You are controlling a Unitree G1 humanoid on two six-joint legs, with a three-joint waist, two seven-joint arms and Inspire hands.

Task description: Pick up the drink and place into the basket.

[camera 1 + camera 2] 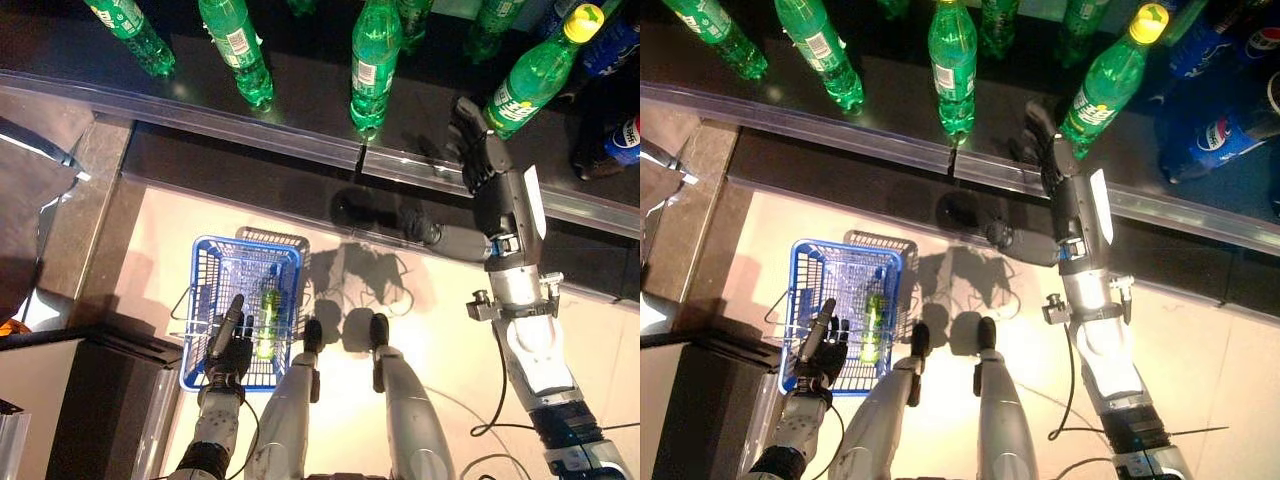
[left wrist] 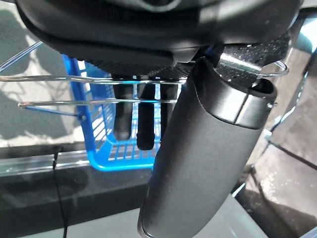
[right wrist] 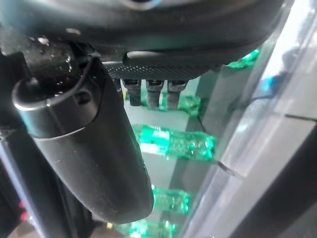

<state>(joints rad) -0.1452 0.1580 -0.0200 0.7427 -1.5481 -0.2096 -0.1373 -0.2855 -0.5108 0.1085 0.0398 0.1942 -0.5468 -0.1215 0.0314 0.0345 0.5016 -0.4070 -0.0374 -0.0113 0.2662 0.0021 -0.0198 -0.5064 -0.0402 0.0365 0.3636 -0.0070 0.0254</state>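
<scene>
The right hand [image 1: 472,140] is seen up at the dark shelf [image 1: 300,95] above the clear rail, its fingers spread and straight, with nothing held in them. It is placed just beside the green plastic bottle with the yellow cap [image 1: 535,72], at the bottle's lower end, though contact cannot be confirmed. Other green plastic bottles [image 1: 374,62] are lined along the shelf to the left, and dark blue-labelled bottles [image 1: 622,140] are found at the far right.

Down on the pale floor, the blue plastic basket with wire handles [image 1: 205,265] is held by the left hand [image 1: 230,350], whose fingers are curled over the wire handles [image 2: 99,79] in its wrist view. One green bottle [image 1: 268,318] is already lying inside the basket.

The step in hand is judged to be the reach for a drink on the shelf: the grasp is not yet made. For the next move, the open fingers would need to be brought round the body of the green bottle to the left of the hand and closed firmly, since the smooth round plastic could slip or roll aside. The neighbouring bottles would have to be left undisturbed, and the rail cleared as the drink is lifted out and carried down towards the basket.
</scene>
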